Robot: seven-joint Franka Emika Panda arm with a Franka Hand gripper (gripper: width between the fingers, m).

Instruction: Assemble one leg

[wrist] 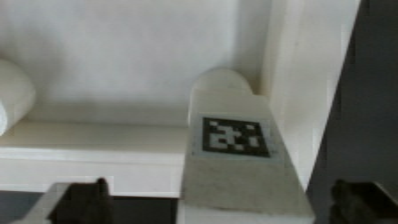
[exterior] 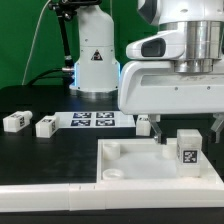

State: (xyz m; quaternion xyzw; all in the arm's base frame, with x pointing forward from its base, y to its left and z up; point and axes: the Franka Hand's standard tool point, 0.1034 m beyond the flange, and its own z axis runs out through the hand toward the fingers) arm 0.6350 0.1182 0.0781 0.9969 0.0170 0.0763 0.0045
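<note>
A white leg (exterior: 187, 150) with a black-and-white tag stands upright on the large white panel (exterior: 130, 168), near the panel's edge on the exterior view's right. My gripper (exterior: 188, 128) hovers right above it, jaws open, one finger on each side of the leg. In the wrist view the leg (wrist: 231, 140) lies between the two dark fingers (wrist: 80, 200), with a clear gap on both sides. Nothing is held. Three more legs lie on the black table: two on the exterior view's left (exterior: 15, 122) (exterior: 45, 126) and one by the panel's far edge (exterior: 143, 124).
The marker board (exterior: 92, 120) lies flat on the table behind the panel. A white robot base (exterior: 95, 60) stands at the back. The panel's raised rim (wrist: 294, 60) runs close beside the leg.
</note>
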